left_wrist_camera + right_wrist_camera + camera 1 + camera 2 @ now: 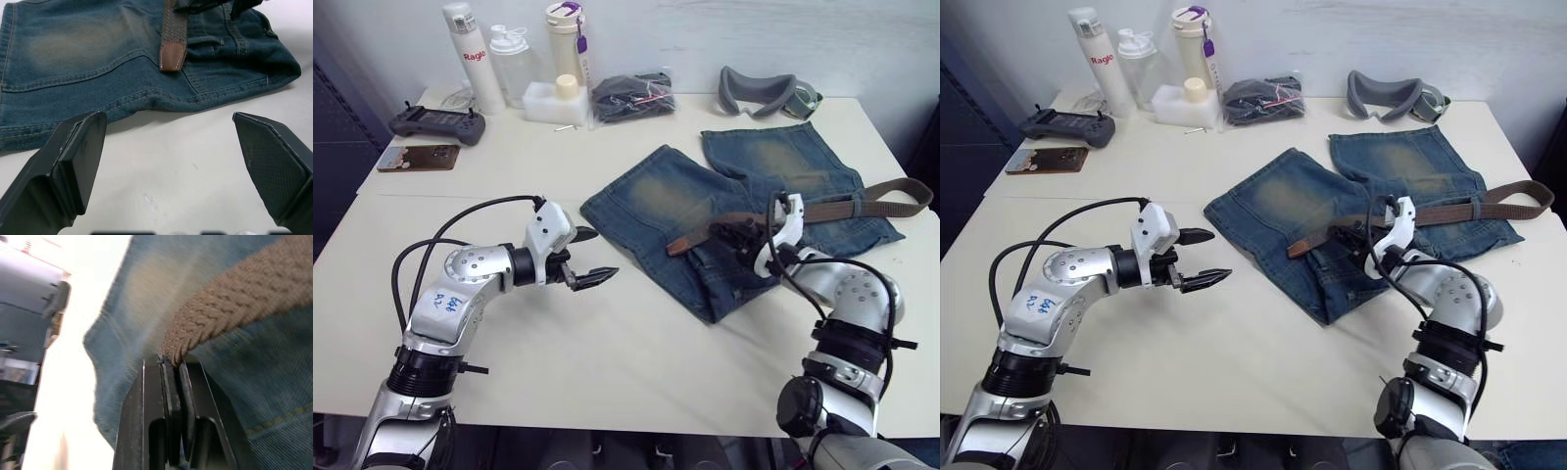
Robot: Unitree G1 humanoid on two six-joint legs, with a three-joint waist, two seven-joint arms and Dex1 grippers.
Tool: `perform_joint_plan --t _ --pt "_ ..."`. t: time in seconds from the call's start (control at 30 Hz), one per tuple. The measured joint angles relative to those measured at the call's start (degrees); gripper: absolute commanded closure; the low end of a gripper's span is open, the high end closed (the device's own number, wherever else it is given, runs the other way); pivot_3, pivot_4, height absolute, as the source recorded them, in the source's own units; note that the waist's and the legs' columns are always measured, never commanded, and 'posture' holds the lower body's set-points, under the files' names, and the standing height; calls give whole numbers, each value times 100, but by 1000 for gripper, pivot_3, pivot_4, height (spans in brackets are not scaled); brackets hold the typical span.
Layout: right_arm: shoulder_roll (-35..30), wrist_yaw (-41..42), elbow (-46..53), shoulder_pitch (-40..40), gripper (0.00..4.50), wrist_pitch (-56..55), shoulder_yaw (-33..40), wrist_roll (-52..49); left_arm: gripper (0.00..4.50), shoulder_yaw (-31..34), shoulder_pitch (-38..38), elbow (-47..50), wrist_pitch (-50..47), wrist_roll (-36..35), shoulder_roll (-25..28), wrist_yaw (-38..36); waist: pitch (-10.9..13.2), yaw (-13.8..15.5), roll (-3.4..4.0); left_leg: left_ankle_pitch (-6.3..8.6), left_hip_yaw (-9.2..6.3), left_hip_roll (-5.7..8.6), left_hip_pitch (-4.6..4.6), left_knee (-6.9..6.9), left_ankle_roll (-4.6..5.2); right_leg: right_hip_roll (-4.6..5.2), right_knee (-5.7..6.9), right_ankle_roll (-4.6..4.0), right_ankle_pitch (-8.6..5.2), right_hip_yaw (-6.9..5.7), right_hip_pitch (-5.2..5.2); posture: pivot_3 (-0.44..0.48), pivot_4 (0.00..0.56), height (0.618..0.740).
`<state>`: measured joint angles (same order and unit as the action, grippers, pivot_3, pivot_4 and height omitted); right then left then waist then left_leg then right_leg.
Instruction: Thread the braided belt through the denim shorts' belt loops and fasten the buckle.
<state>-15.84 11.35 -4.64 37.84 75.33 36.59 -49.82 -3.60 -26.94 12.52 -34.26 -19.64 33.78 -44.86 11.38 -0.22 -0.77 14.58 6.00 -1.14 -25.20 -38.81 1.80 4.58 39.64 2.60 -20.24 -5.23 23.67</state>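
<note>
White table (pixel 636 362) against a pale wall. Nearest, the left gripper (pixel 585 257) hovers over bare tabletop beside the shorts, fingers spread wide, holding nothing. The right gripper (pixel 736 235) moves just above the denim shorts (pixel 724 201), fingers closed tight on the braided belt (pixel 783 213) (woven strap meets the pads in the wrist view). The belt lies across the waistband, leather tip (pixel 172 55) free. Bottles (pixel 514 59) stand behind.
</note>
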Motion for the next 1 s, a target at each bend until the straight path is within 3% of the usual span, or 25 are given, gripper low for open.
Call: perform_joint_plan --t 0.2,0.37,0.63,0.93,1.0 --pt "-866 203 -12 19 4443 298 204 -421 0 -4 -88 -25 61 46 0 -2 0 5 0 3 0 0 1 0 5 0 -3 0 0 0 -2 0 150 683" --pt "-1110 331 -178 -109 4443 490 165 -485 0 -54 -145 -193 87 74 -13 -36 0 -6 0 2 2 -2 2 5 6 -2 -3 -1 0 1 0 0 150 683" --pt "-967 473 -465 -349 4443 235 -253 -412 0 -91 -160 -217 185 90 -13 -99 0 2 0 0 3 -1 2 6 8 -1 -5 0 0 1 -1 0 150 683" --pt "-142 198 -6 -636 4443 171 -514 -453 0 -263 -174 -255 425 220 -221 -113 0 -5 0 -4 3 -1 6 18 1 -2 -7 0 0 3 -1 0 150 683" --pt "-45 97 182 -730 3713 89 -549 -448 0 -648 -238 -428 997 616 -233 -182 0 1 0 -5 5 0 7 20 -1 -2 -8 0 0 3 -1 0 150 683"
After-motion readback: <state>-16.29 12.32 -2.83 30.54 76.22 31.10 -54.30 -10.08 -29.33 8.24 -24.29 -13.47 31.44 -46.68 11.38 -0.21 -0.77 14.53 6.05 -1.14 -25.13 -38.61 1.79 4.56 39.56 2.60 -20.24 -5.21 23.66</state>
